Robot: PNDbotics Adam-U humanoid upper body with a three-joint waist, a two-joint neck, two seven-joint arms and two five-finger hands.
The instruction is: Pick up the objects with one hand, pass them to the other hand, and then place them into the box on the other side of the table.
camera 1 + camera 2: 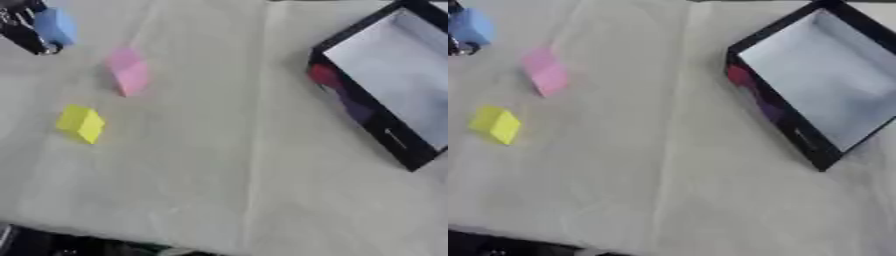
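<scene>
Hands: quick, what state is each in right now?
Left hand: top-left corner, shut on the blue block.
Right hand: not in view.

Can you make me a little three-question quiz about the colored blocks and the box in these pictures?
1. True or false: the yellow block is inside the box.
2. Which block is the left hand holding? A) pink B) blue C) yellow
3. Fill in: the pink block lies on the ____.

Key:
1. False. It lies on the table, left of the box.
2. B, the blue block, at the upper left corner.
3. Table. It sits between the blue block and the yellow one.
</scene>
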